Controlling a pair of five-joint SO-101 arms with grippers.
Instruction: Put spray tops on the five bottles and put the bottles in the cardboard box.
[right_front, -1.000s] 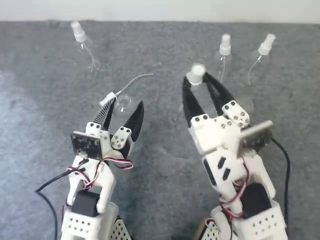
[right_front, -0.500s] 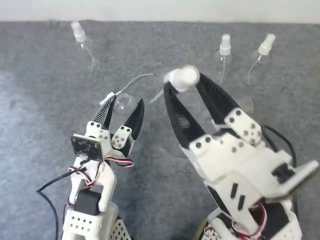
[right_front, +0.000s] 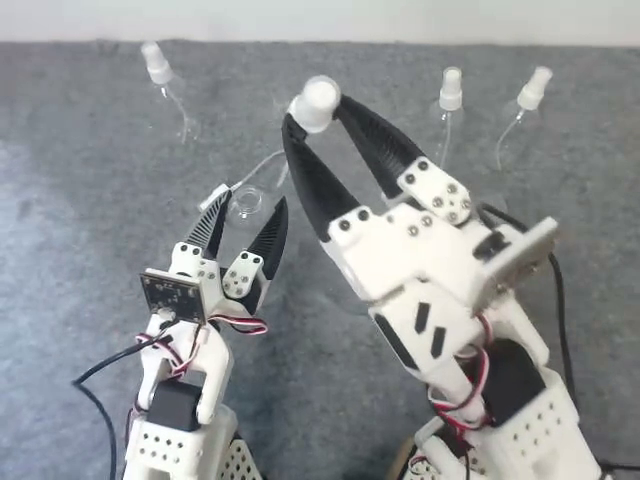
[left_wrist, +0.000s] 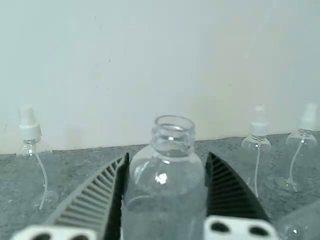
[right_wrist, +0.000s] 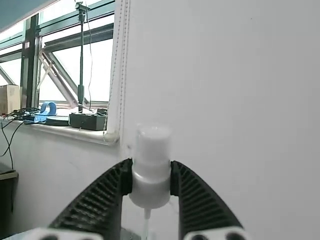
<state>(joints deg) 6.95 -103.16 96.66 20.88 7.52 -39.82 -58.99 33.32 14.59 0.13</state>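
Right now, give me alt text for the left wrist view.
The left claw clasps an upright clear bottle, its neck open and uncapped. Behind it three capped bottles stand on the grey table before a wall.

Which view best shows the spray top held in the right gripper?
The right wrist view: the spray top sits close and side-on, clamped in the right gripper. The high view shows it from above, at the fingertips.

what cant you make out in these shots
Left wrist view: the base of the bottle, cut off by the picture edge, inside the left pincer.
Right wrist view: the tube end of the spray top, cut off by the edge.
High view: the table beneath the right pincer and its arm, covered by them.
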